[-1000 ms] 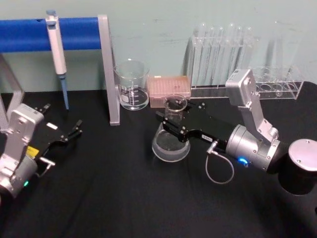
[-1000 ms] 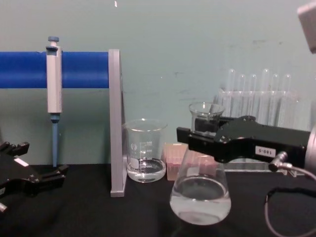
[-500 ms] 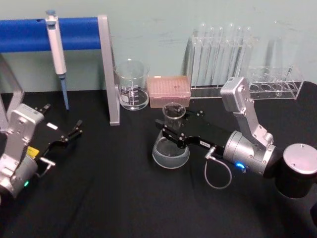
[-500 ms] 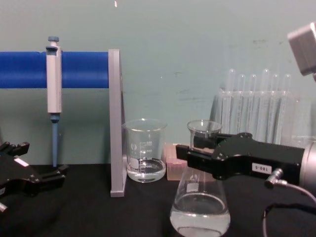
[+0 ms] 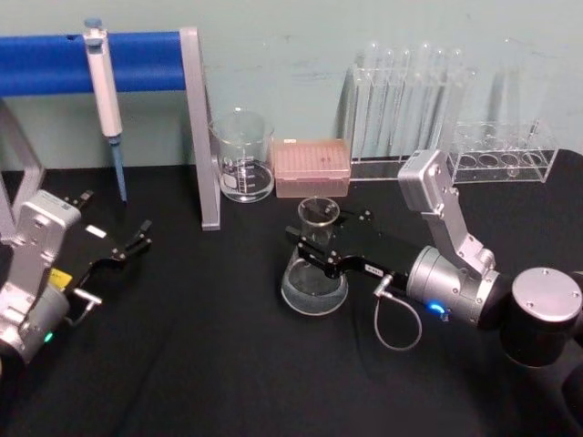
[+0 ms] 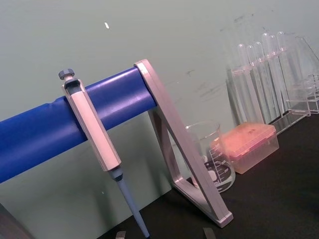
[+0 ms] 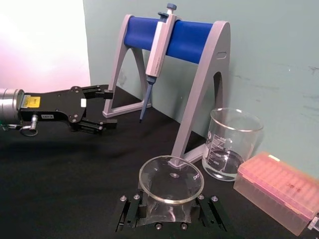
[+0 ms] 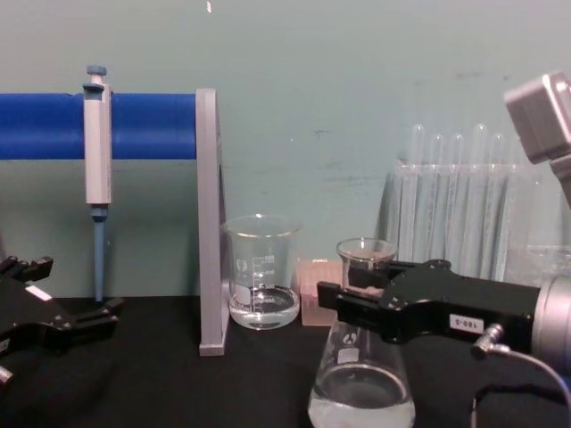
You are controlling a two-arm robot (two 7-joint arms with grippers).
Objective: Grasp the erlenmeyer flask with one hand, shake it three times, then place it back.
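The right gripper (image 5: 317, 240) clamps flat black fingers on the erlenmeyer flask (image 5: 314, 288), at its thin glass neck (round base below them). The left gripper (image 7: 108, 106) holds its fingers apart.

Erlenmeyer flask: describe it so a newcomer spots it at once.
From the blue pipette stand at the back left, go right past the beaker. The erlenmeyer flask is nearer the robot, neck held in the right gripper. Unlike the straight-sided beaker, it is conical.

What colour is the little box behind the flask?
The box is pink, best seen in the right wrist view.
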